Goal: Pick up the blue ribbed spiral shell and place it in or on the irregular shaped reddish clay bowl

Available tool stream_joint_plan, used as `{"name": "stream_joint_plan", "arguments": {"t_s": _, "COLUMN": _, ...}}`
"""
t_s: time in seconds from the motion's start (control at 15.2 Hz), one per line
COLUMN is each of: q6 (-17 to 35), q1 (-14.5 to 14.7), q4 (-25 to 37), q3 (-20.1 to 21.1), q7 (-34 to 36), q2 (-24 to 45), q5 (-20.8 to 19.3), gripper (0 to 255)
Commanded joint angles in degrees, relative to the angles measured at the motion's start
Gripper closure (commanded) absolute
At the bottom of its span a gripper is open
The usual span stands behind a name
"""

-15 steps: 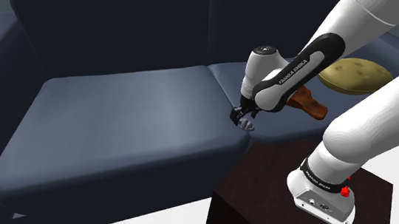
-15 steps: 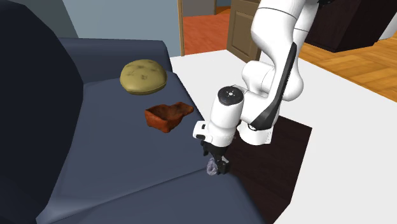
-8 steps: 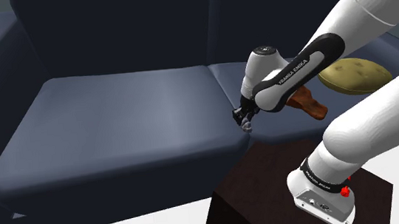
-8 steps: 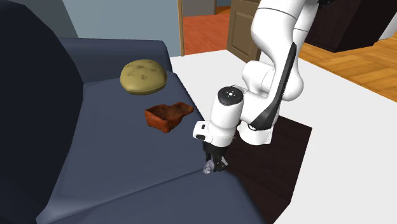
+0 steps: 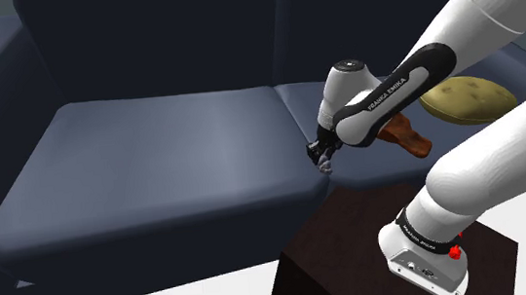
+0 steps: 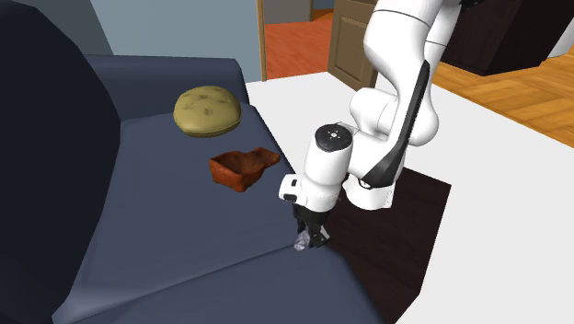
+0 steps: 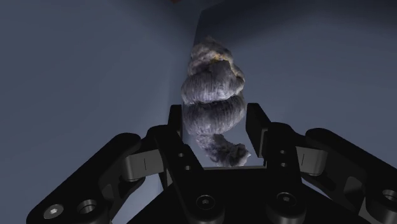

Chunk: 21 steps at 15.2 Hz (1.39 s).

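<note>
A pale grey-blue ribbed spiral shell (image 7: 212, 95) lies on the dark blue sofa seat, at the seam between two cushions near the front edge. My black gripper (image 7: 215, 130) is shut on the shell's wide lower part, one finger pressed against each side. The shell (image 5: 325, 164) peeks out under the gripper (image 5: 320, 156) in the shoulder view, and in the second exterior view the shell (image 6: 300, 245) sits just below the gripper (image 6: 311, 236). The reddish-brown irregular bowl (image 6: 243, 168) rests on the same sofa, further along the seat; the arm partly hides the bowl (image 5: 409, 135) in the shoulder view.
A round olive-yellow cushion (image 6: 208, 111) lies beyond the bowl. The dark blue sofa (image 5: 156, 171) has a tall backrest. My dark stand (image 5: 388, 258) sits on a white floor in front of the sofa. A doorway and wooden floor (image 6: 294, 37) show behind.
The fingers have come together onto the shell within the last second. The arm has stayed in place and the shell still rests on the seat.
</note>
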Motion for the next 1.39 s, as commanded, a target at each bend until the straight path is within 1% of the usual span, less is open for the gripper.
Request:
{"name": "stream_joint_plan", "arguments": {"t_s": 0.0, "q6": -1.92, "q1": 0.59, "q4": 0.08, "q3": -0.42, "q7": -0.76, "q2": -1.82, "q5": 0.86, "gripper": 255}}
{"name": "stream_joint_plan", "arguments": {"t_s": 0.53, "q6": -11.87, "q1": 2.64, "q4": 1.34, "q3": -1.82, "q7": -3.15, "q2": -10.55, "q5": 3.5, "gripper": 255}}
{"name": "stream_joint_plan", "arguments": {"t_s": 1.32, "q6": -25.59, "q1": 3.84, "q4": 5.48, "q3": -2.91, "q7": -4.96, "q2": -20.17, "q5": 4.9, "gripper": 255}}
